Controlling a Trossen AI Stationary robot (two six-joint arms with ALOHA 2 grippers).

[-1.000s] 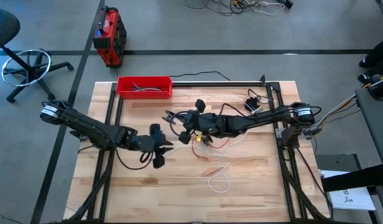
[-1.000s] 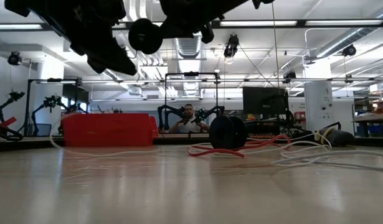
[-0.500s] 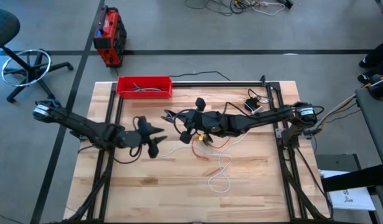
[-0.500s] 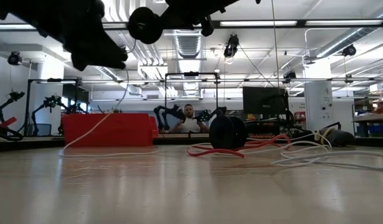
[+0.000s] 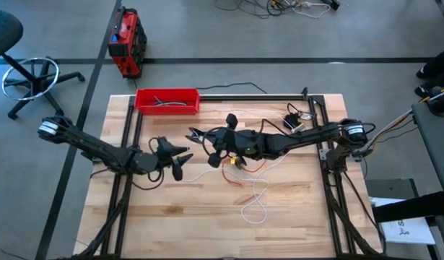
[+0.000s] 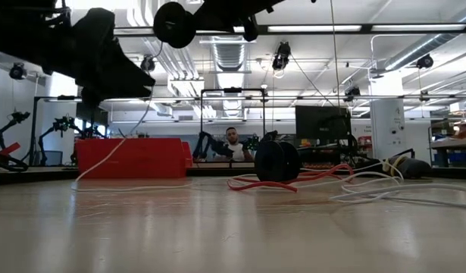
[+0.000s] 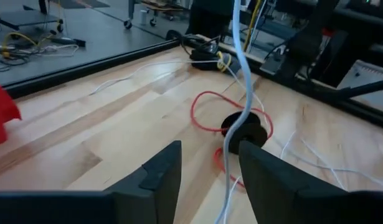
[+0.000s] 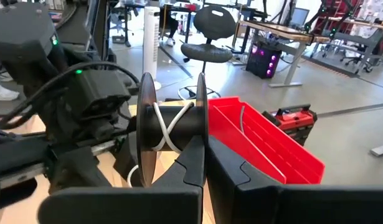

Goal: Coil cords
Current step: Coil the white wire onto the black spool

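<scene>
White cord runs between the spread left gripper jaws; the right gripper pinches a spool mid-table.

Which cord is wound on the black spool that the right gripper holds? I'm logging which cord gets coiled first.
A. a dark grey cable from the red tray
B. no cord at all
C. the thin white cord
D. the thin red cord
C: in the right wrist view, turns of the thin white cord cross on the core of the black spool clamped in the right gripper, while the thin red cord lies on the wooden table.
</scene>
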